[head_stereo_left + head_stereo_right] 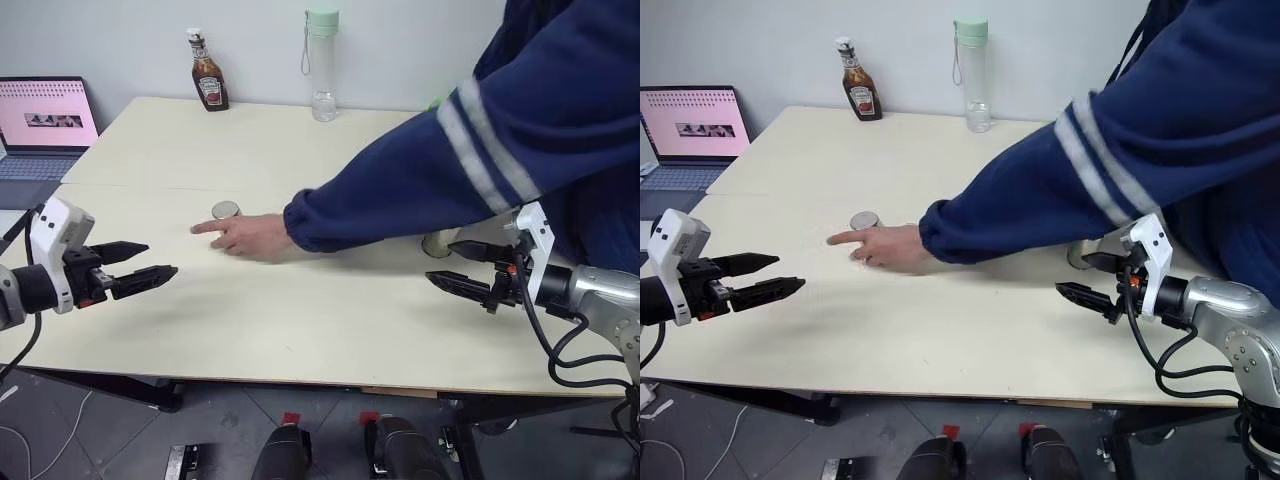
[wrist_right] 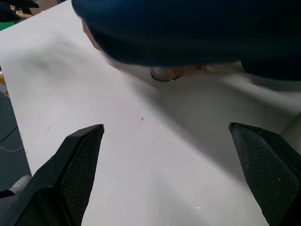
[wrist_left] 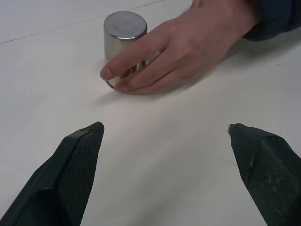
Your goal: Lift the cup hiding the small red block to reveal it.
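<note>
While both sets of jaws stand wide apart and hold nothing, the left gripper [image 1: 140, 262] hovers over the near left of the pale wooden tabletop [image 1: 300, 320] and the right gripper [image 1: 455, 265] over its near right. Between them, a person's hand [image 1: 245, 235] in a dark blue sleeve [image 1: 420, 180] touches a small shiny silver metal cup [image 1: 226, 210], upside down mid-table. Another silver cup [image 1: 437, 244] stands just behind the right gripper.
</note>
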{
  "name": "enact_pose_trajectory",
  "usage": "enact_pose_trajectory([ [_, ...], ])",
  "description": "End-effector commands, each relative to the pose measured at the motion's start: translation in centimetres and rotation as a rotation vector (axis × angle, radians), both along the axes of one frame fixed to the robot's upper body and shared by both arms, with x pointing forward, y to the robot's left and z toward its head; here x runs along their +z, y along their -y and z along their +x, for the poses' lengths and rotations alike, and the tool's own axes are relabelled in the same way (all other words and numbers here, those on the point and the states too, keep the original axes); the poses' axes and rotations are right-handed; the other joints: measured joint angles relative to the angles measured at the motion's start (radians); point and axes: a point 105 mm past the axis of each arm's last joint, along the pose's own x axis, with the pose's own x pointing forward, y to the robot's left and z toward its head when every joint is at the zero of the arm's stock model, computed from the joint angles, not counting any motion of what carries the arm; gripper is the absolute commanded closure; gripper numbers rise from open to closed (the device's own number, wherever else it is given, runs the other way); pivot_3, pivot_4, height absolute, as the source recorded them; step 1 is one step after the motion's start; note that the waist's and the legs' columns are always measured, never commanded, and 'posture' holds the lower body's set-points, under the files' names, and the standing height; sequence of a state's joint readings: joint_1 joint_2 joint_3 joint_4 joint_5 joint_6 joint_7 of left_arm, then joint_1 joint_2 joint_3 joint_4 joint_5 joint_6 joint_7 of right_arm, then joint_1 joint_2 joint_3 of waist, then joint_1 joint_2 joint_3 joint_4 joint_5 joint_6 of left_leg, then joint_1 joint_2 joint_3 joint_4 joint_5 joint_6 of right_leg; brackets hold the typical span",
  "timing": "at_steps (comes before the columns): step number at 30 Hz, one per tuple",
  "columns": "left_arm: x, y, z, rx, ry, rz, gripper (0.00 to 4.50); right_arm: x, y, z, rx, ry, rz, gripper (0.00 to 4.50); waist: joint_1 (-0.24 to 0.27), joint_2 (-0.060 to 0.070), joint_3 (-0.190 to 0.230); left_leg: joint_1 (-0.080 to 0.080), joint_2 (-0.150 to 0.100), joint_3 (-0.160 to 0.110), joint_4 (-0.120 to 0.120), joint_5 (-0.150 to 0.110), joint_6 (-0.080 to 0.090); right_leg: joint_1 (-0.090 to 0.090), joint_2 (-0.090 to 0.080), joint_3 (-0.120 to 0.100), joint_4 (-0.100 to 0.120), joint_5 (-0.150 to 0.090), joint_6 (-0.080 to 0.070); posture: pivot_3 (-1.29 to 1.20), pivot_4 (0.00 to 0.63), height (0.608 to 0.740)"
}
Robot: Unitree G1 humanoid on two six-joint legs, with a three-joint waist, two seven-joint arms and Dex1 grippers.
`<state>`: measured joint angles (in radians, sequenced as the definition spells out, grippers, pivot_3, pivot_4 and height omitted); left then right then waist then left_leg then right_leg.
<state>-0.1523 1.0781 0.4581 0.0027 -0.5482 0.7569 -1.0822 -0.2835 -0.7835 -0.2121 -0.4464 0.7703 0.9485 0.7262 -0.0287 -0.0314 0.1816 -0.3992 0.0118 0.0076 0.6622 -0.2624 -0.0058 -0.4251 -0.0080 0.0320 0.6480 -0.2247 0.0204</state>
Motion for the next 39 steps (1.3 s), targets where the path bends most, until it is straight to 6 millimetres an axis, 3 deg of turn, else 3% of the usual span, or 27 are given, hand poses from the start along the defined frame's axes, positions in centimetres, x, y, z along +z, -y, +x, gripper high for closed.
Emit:
enact_pose_trajectory([
  [1,1.0,0.9,-0.2,-0.052,0.021,0.025,0.01,1.0,-0.5,-0.5,0.034,0.036,0.009,0.00,0.000,0.000,0.000,0.000,0.000,0.000,0.000,0.000,0.000,0.000,0.000,0.000,0.000,0.000,0.000,0.00,0.150,0.740],
  [4,1.0,1.5,-0.3,-0.068,0.029,0.022,0.01,0.6,-0.8,-0.7,0.042,0.035,0.004,0.00,0.000,0.000,0.000,0.000,0.000,0.000,0.000,0.000,0.000,0.000,0.000,0.000,0.000,0.000,0.000,0.00,0.150,0.740],
  [9,-0.7,5.2,-0.5,-0.162,0.083,0.079,0.01,-0.6,-2.4,-0.7,0.044,0.065,0.006,0.00,0.000,0.000,0.000,0.001,0.000,0.001,0.000,0.000,0.000,0.001,0.000,0.001,0.000,0.000,0.000,0.00,0.150,0.740],
  [13,-0.5,7.6,0.1,-0.156,0.152,0.001,0.01,-1.3,-5.3,1.4,-0.009,0.157,0.024,0.00,0.000,-0.001,-0.001,0.001,0.000,0.000,0.002,0.000,0.000,0.001,0.001,0.002,0.001,0.001,0.002,0.00,0.150,0.740],
  [20,0.3,8.2,-0.9,-0.195,0.155,0.000,0.01,-3.5,-9.3,6.9,-0.133,0.185,0.068,0.00,-0.007,-0.002,-0.002,0.005,0.002,0.003,0.002,0.001,0.000,0.002,0.006,0.007,0.003,0.002,0.003,0.00,0.150,0.740],
  [24,0.4,8.5,-1.1,-0.196,0.170,0.008,0.01,-5.2,-12.6,9.8,-0.129,0.197,0.060,0.00,-0.005,-0.003,-0.002,0.003,0.002,0.003,0.002,0.001,-0.001,0.000,0.005,0.006,0.003,0.002,0.002,0.00,0.150,0.740],
  [28,0.3,8.6,-1.6,-0.180,0.170,0.001,0.01,-5.4,-13.3,12.1,-0.201,0.258,0.036,0.00,-0.004,-0.003,-0.002,0.003,0.001,0.003,0.001,0.001,-0.001,0.000,0.005,0.006,0.003,0.005,-0.002,0.00,0.150,0.740],
  [33,0.3,8.5,-1.8,-0.155,0.176,-0.001,0.01,-5.9,-15.1,13.0,-0.184,0.252,0.061,0.00,-0.005,-0.003,-0.002,0.003,0.001,0.003,0.001,0.001,-0.001,0.000,0.005,0.006,0.002,0.005,-0.003,0.00,0.150,0.740],
  [39,0.3,8.6,-1.7,-0.150,0.175,-0.004,0.01,-5.1,-17.1,13.5,-0.136,0.247,0.104,0.00,-0.007,-0.003,-0.002,0.003,0.001,0.002,0.001,0.001,-0.001,0.000,0.005,0.006,0.003,0.005,-0.003,0.00,0.150,0.740],
])
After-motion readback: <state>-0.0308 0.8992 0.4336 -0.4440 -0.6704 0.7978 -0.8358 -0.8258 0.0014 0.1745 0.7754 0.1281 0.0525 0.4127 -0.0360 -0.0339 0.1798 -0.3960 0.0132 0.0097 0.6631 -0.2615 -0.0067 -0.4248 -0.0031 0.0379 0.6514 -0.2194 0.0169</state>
